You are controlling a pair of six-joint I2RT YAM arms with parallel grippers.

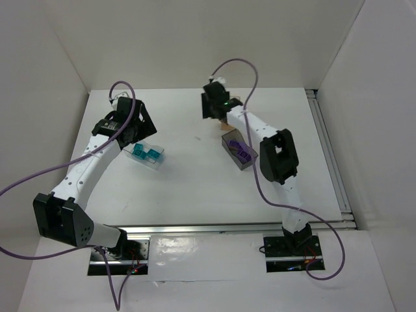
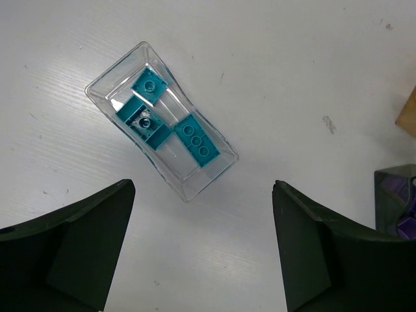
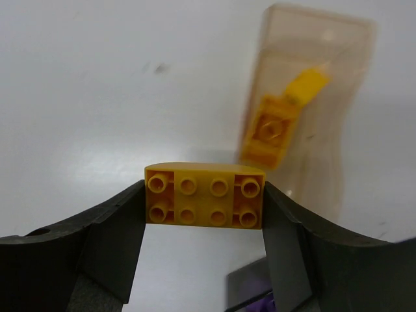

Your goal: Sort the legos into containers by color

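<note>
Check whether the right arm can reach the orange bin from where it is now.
Probably yes. The right arm, gripping a yellow brick, hangs just short of the orange bin; the bin's top is open and nothing stands between them in the wrist view.

The white desk (image 1: 195, 188) has a matte top with a few small dark specks and scuffs, and three little open bins sit directly on it. A clear bin (image 2: 188, 179) lies at a slant on the left half, well apart from the other two. Right of centre is a smoky dark bin (image 1: 247, 164), also set at an angle, and an orange-tan bin (image 3: 338, 97) rests just beyond its far end with a strip of bare desk between them, mostly hidden from above by the right arm.
</note>
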